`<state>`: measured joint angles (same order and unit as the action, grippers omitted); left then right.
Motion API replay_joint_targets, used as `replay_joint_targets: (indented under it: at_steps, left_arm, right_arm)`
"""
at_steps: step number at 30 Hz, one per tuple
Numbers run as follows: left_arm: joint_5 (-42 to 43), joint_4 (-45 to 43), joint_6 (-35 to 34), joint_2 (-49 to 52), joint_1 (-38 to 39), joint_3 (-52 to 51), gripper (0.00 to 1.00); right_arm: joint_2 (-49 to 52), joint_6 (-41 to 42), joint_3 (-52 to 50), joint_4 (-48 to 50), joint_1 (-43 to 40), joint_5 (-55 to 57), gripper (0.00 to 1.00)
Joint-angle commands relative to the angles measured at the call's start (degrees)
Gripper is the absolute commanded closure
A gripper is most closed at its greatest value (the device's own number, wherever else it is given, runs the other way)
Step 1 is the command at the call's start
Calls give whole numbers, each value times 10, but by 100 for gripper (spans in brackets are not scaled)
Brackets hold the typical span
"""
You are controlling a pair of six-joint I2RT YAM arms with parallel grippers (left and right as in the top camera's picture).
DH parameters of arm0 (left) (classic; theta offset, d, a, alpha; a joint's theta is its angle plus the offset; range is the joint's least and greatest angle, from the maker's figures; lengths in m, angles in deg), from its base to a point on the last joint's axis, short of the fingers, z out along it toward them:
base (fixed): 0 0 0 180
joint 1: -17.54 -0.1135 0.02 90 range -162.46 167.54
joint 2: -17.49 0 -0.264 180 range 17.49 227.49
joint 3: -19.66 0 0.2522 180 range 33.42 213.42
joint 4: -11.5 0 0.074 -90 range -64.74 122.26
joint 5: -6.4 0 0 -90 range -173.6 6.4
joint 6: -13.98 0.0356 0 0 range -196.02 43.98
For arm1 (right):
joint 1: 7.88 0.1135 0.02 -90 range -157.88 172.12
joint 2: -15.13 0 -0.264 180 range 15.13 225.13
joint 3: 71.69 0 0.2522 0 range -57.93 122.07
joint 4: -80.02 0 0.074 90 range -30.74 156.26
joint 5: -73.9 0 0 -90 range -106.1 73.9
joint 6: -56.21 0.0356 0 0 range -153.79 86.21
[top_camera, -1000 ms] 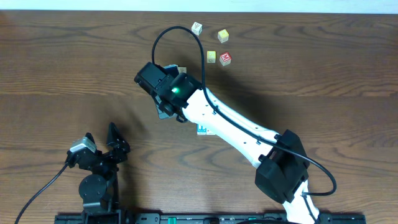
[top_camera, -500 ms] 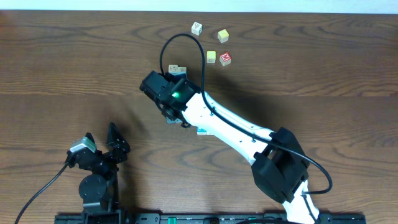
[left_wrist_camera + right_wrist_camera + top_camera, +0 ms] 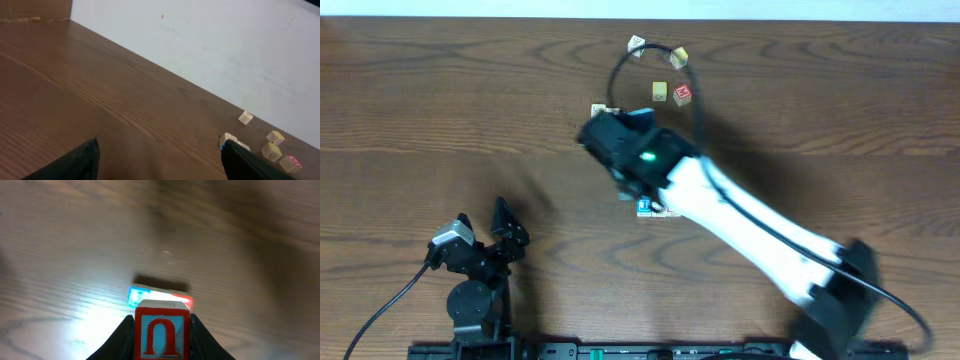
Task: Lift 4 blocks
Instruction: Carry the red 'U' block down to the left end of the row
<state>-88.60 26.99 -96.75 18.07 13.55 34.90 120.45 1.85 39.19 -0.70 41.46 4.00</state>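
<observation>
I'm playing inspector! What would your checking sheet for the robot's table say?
Surface: brown wooden table, grain showing.
Job's things: red-faced wooden cube with a U-like letter held above the table; red-faced wooden cube, white-faced wooden cube and blue-faced wooden cube resting on it.
Clutter: two yellow-faced wooden cubes; tan wooden cube, half hidden by the arm.
Grippers: right end effector shut on the U-like cube; left end effector open, holding nothing.
Cables: black cable loop at the right wrist; black cable by the left arm.
Surroundings: white wall behind the table.
</observation>
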Motion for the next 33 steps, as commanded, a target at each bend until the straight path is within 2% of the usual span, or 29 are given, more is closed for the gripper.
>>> replay_joint_targets:
  at_steps: [1, 7, 11, 17, 28, 33]
  left_arm:
    - [-5, 21, 3, -3, 2, -12, 21]
    - [-5, 21, 3, -3, 2, -12, 21]
    - [-5, 21, 3, -3, 2, -12, 22]
    - [-6, 21, 3, -3, 2, -12, 21]
    - [-5, 21, 3, -3, 2, -12, 21]
    - [-5, 21, 3, -3, 2, -12, 21]
  right_arm:
    - [-83, 0, -75, 6, -28, 19, 99]
    - [-241, -1, -235, 133, -50, -15, 99]
    - [-277, -1, -313, 221, -50, -34, 99]
    - [-249, 48, -363, 291, -50, -43, 99]
    - [-138, 127, -365, 409, -10, -66, 99]
    - [-122, 201, -365, 426, -1, -64, 99]
